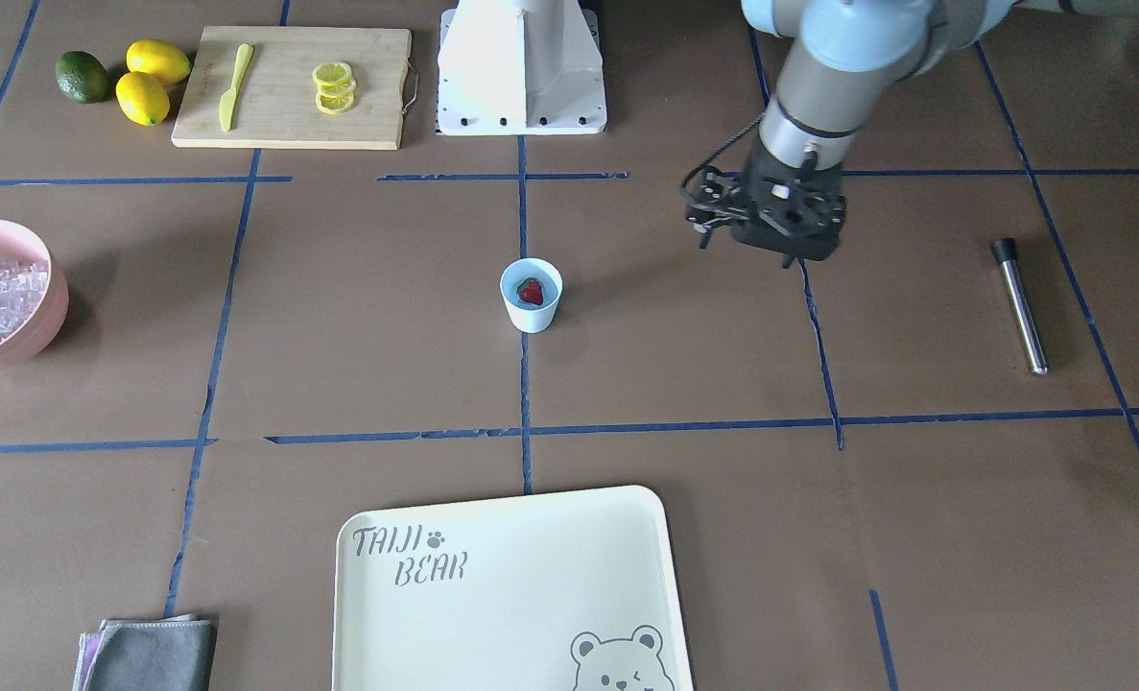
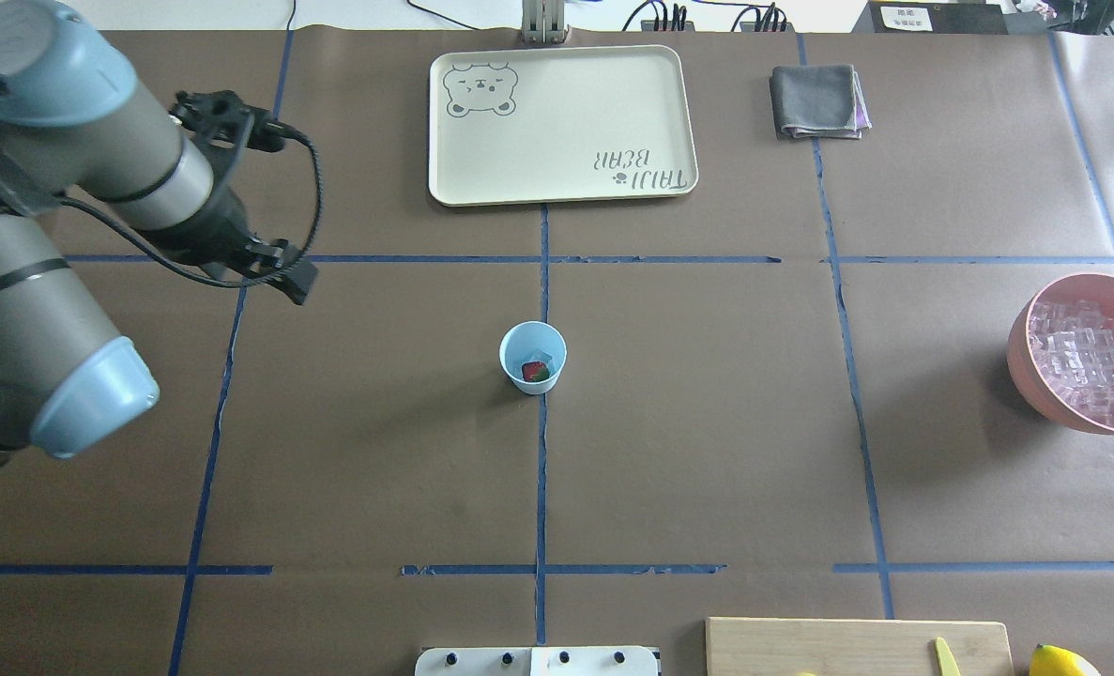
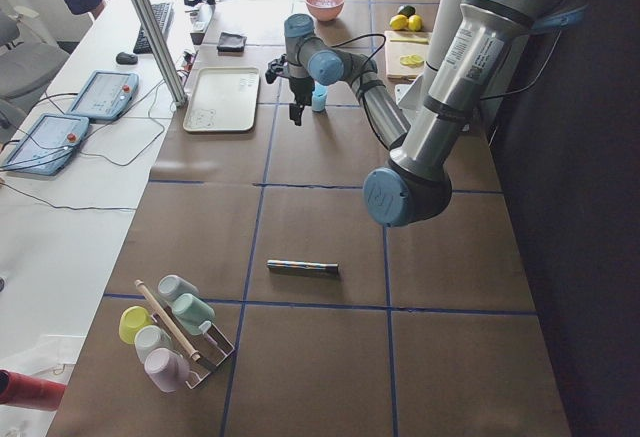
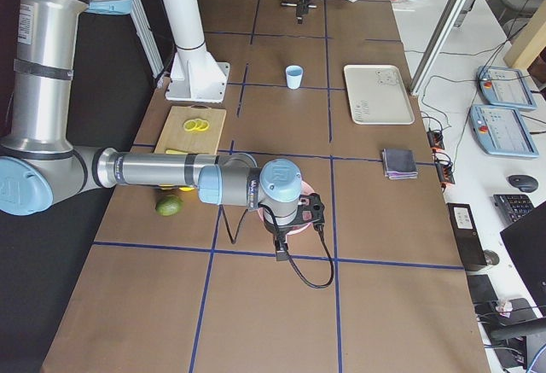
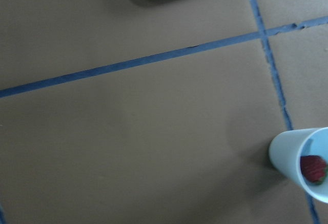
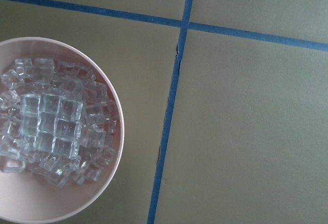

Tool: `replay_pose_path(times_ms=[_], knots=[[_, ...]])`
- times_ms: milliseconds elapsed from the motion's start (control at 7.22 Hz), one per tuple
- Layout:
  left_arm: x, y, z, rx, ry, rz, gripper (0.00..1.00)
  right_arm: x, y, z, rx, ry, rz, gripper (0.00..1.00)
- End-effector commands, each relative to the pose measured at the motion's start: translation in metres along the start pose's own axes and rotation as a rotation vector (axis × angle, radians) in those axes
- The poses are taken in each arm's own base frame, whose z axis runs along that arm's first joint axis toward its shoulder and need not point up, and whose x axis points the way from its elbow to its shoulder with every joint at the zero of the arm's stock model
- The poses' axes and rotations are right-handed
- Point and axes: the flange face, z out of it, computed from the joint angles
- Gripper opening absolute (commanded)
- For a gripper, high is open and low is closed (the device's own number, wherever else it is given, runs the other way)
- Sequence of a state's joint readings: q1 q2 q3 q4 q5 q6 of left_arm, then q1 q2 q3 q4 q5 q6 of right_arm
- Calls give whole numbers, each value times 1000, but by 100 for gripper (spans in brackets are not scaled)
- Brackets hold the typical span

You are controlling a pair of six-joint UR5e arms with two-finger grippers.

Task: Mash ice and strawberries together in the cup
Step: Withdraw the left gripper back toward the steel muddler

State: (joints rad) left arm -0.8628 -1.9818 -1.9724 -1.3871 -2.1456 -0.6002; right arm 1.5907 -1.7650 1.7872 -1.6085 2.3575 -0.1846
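The light-blue cup (image 1: 531, 297) stands at the table's middle; it also shows in the overhead view (image 2: 532, 345) and at the left wrist view's lower right (image 5: 289, 155). One red strawberry (image 1: 531, 291) lies inside it, with a glassy piece beside it (image 2: 538, 358). The ice (image 6: 48, 131) fills a pink bowl (image 2: 1026, 357). My left gripper (image 1: 789, 253) hangs above the table well to the cup's side and holds nothing that I can see; its fingers are open. My right gripper (image 4: 280, 255) hangs by the bowl's rim; it is open.
A metal rod with a black end (image 1: 1018, 305) lies beyond my left gripper. A cream tray (image 1: 377, 614) and a grey cloth (image 1: 152, 655) sit on the far side. A cutting board (image 1: 281, 120) carries lemon slices and a yellow knife, with lemons (image 1: 152, 79) beside it. A cup rack (image 3: 170, 322) stands at the table's end.
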Motion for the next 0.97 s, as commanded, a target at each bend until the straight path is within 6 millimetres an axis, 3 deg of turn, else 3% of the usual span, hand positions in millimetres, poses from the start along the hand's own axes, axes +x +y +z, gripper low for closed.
replay_pose_path(times_ms=[0, 138, 277, 554, 692, 831], knots=[[-164, 50, -10, -29, -81, -6, 100, 0, 0, 0, 0, 3, -1, 100], [-237, 63, -40, 9, -119, -1, 100, 0, 0, 0, 0, 3, -1, 100], [-298, 78, -53, 10, -133, -26, 100, 0, 0, 0, 0, 1, -1, 100], [-361, 129, -59, 9, -71, -64, 100, 0, 0, 0, 1, 2, -1, 100], [-383, 152, -65, 20, -55, -120, 100, 0, 0, 0, 0, 1, 0, 100], [-388, 165, -57, 3, -48, -143, 100, 0, 0, 0, 1, 2, 2, 100]])
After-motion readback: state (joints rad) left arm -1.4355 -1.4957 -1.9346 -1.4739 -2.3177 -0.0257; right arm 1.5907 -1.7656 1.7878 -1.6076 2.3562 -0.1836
